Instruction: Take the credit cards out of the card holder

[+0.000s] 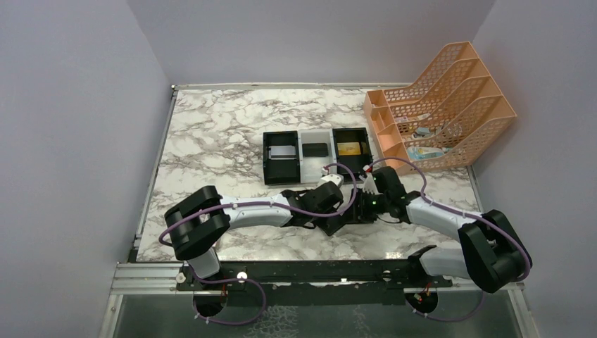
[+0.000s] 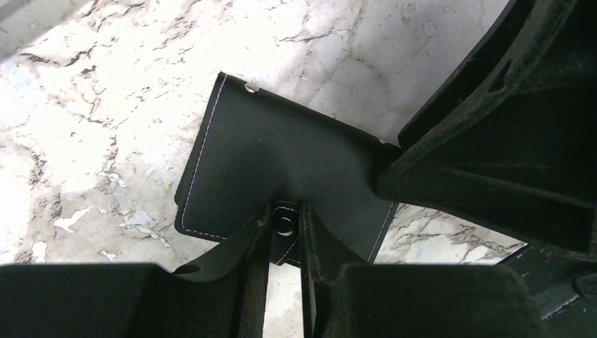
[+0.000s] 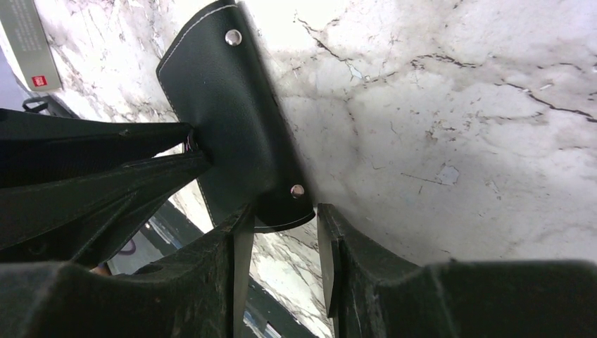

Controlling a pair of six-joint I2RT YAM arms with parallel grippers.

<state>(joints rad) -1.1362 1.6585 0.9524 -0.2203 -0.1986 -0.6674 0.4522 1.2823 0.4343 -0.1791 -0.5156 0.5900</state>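
Up close, the left pincer point(image 2: 284, 218) is clamped on the snap tab of the card holder point(image 2: 281, 151). Over at its other end the right pincer point(image 3: 283, 213) straddles it; can't tell if it's gripping.

— Can we read anything here?
— No. The white box point(image 3: 29, 44) carries a red mark, but any print on it is too small for us to make out.

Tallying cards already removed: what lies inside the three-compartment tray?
Top view: the tray holds a silver-grey card left, a flat black item middle, a gold-tan card right. Anything beneath them is covered.
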